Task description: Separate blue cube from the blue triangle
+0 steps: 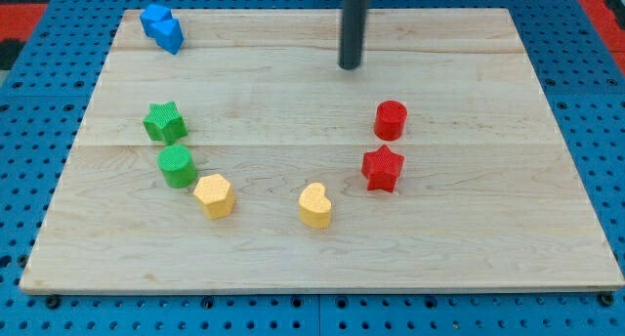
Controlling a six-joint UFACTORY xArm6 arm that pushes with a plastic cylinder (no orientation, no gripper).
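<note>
**A:** Eyes on the view's top-left corner: the blue cube (153, 21) and the blue triangle (170, 33) sit pressed together, touching, right by the edge of the wooden counter (469, 248). The cube is the upper-left one, the triangle tucked against its lower right.

**B:** And my tip (351, 66)?

**A:** Well apart from them, up near the view's top centre, resting on bare wood. No end effector to speak of here, just a plain rod with no jaws, holding nothing and touching no block.

**B:** How will that cube behave when pushed?

**A:** I'd judge it light, rigid and quick to slide on smooth wood. No taking hold; it's a push against a flat face. The seam between the two blues looks tight, so a nudge there may drag both. Better, I think, to press on one block's outer side and shove it away from its partner.

**B:** Risks?

**A:** The cube is close to the counter's edge, so a push towards the view's top or left could send it off. An off-centre contact would likely spin it.

**B:** Anything in the way?

**A:** Not really. Green star (164, 121) and green cylinder (178, 166) sit lower on the left, a yellow hexagon-like block (213, 195) and yellow heart (314, 205) near the bottom, red cylinder (391, 119) and red star (382, 169) on the right.
</note>
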